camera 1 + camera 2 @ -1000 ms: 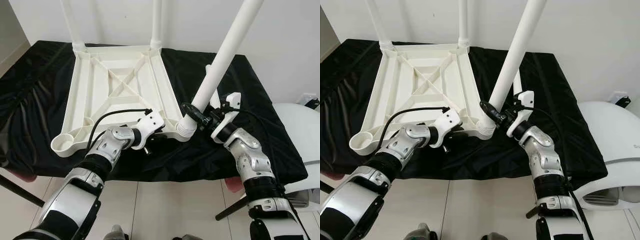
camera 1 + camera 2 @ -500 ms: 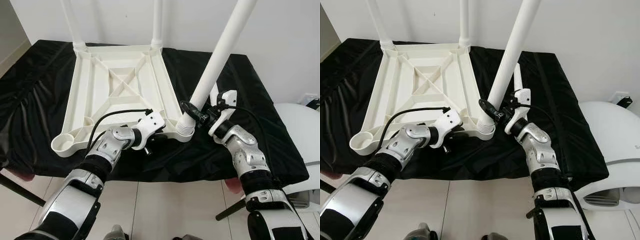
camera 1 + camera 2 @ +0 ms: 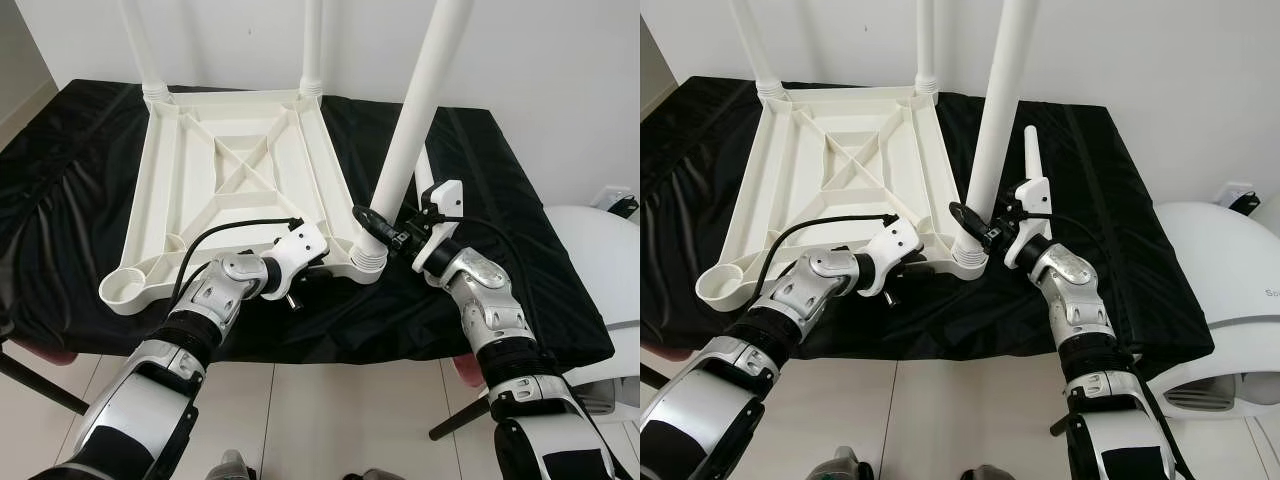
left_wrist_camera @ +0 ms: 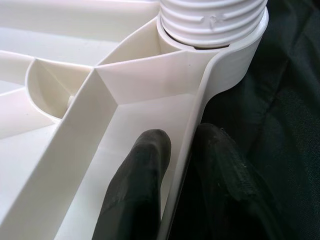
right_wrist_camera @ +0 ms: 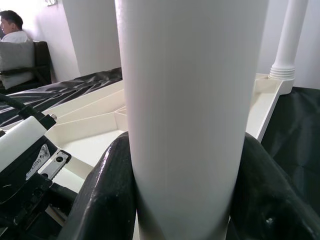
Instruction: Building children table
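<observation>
A white plastic tabletop [image 3: 240,180] lies upside down on a black cloth. Two white legs [image 3: 313,45] stand in its far corners. A third leg [image 3: 410,130] stands almost upright in the near right corner socket [image 3: 368,260]. My right gripper [image 3: 385,232] is shut on this leg just above the socket, its fingers [image 5: 107,190] wrapped around both sides. My left gripper [image 4: 182,137] is shut on the tabletop's near rim beside that socket, one finger [image 4: 142,170] inside the rim and one outside. The near left socket [image 3: 122,289] holds no leg.
A tapered white piece [image 3: 1030,155] lies on the cloth behind my right wrist. A white rounded object [image 3: 600,260] stands to the right of the cloth-covered table [image 3: 80,200]. A wall runs close behind it. A person [image 5: 12,30] sits far off.
The held leg has swung from leaning right to almost upright, and my right gripper has shifted left with it. The left gripper has kept its hold on the rim.
</observation>
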Controlling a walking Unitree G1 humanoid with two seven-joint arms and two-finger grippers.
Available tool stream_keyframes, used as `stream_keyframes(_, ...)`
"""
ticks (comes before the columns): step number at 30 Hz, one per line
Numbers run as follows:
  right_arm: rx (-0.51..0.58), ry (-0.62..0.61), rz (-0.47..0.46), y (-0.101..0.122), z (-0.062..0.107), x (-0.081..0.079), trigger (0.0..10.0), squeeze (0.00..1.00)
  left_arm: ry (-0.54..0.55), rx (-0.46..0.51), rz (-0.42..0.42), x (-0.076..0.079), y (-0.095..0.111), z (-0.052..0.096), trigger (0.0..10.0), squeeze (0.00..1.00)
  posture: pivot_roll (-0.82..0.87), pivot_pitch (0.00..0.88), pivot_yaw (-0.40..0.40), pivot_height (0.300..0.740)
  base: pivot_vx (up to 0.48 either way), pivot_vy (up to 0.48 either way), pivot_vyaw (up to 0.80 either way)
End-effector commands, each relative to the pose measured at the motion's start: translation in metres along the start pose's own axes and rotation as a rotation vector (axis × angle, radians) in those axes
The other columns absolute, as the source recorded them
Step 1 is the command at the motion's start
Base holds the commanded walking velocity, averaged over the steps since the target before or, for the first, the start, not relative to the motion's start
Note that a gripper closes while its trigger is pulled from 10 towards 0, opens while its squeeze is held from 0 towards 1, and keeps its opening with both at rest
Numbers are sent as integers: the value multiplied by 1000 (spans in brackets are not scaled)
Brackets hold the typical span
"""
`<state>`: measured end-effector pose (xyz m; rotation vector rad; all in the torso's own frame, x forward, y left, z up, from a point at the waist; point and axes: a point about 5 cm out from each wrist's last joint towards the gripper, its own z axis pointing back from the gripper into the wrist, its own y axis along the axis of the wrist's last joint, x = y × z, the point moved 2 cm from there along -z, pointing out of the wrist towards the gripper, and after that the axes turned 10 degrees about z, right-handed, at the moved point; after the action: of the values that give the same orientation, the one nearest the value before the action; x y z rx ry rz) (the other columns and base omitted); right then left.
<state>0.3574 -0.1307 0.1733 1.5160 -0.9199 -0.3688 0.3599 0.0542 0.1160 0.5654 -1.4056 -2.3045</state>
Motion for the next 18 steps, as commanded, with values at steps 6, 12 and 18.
stream_keyframes(6,-94,19,-47,-27,12,-14,10000,0,8,-20,-22,0,-2,2,10000,0,4,26,-27,740,0,0,0)
stream_keyframes(12,-102,9,-59,-31,16,-15,10000,0,5,-19,-23,0,-2,1,10000,0,3,27,-27,740,0,0,0)
stream_keyframes(18,-132,-34,-98,-40,22,-11,10000,0,-1,-18,-25,2,-1,1,10000,0,1,30,-24,740,0,0,0)
